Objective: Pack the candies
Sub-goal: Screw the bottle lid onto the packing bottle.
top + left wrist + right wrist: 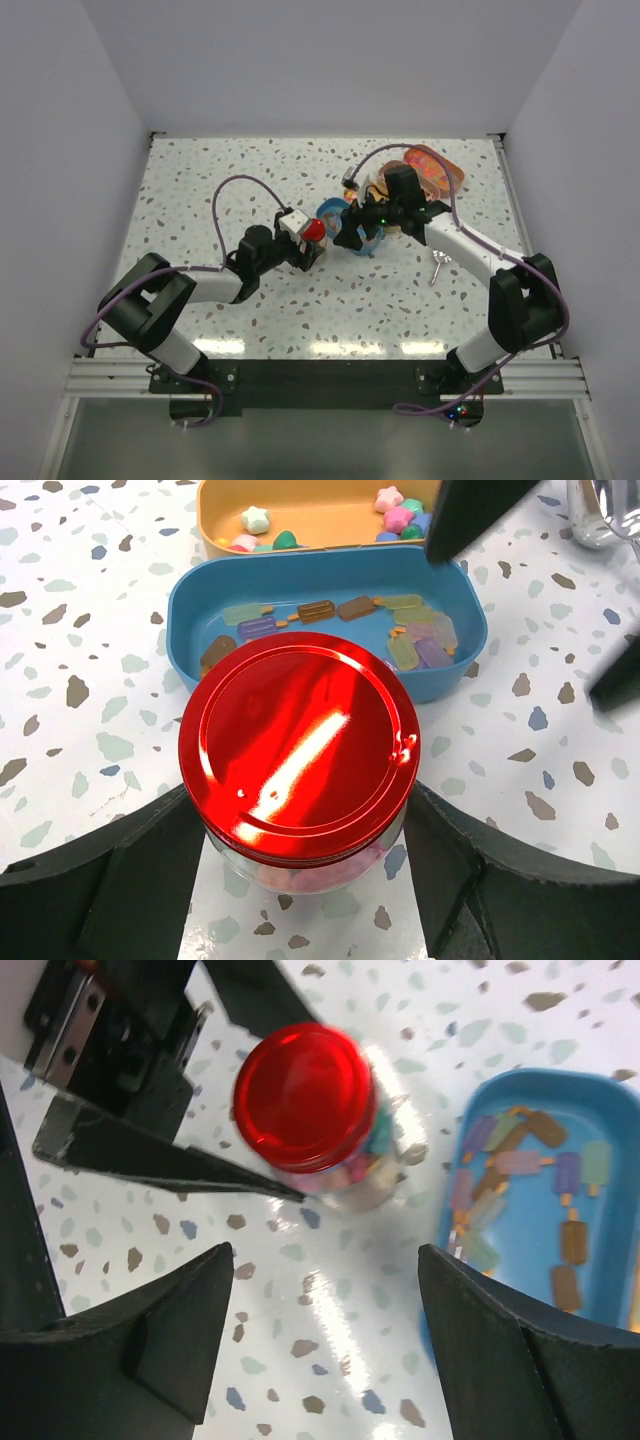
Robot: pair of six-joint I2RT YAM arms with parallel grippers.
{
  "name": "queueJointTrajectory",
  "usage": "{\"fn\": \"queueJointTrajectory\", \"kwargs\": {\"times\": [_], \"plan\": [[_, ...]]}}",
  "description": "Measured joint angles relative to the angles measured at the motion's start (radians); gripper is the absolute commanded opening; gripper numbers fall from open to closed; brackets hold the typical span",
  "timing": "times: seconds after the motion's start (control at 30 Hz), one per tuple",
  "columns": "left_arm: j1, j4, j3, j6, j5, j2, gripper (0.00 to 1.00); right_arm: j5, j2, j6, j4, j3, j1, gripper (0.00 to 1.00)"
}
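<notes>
L tool (302, 820): fingers clamped either side of glass jar (385, 852), red lid (298, 745) on, pink candies (300, 878) seen thru glass. Blue tin (190, 620) just beside jar at 12 o'clock, holds lolly-shaped candies (316, 610). Tan tin (330, 520) beyond, also 12 o'clock, w/ star-shaped candies (255, 520). R tool (325, 1255): fingers apart, over worktop (300, 1360); jar at its 12 o'clock, blue tin at 3.

Glossy metallic red lid (300, 750) — clear jar (300, 868), translucent pastel candies (405, 652).
</notes>
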State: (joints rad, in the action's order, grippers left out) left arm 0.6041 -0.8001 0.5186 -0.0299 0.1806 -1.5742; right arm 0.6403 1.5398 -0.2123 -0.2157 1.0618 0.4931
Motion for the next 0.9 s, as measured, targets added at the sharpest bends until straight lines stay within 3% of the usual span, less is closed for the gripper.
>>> {"fn": "queueJointTrajectory", "kwargs": {"times": [0.27,0.57,0.73,0.9], "plan": [[-0.002,0.003,0.0,0.015,0.041,0.0,0.27,0.077,0.118,0.085,0.072,0.183,-0.055,0.57],[-0.002,0.01,0.012,0.016,0.076,-0.008,0.27,0.094,0.261,0.192,0.095,0.295,-0.008,0.55],[-0.002,0.014,0.017,0.016,0.079,-0.011,0.27,0.081,0.29,0.187,0.045,0.336,0.029,0.47],[-0.002,0.015,0.018,0.016,0.078,-0.011,0.27,0.048,0.294,0.152,-0.029,0.341,0.038,0.45]]}}
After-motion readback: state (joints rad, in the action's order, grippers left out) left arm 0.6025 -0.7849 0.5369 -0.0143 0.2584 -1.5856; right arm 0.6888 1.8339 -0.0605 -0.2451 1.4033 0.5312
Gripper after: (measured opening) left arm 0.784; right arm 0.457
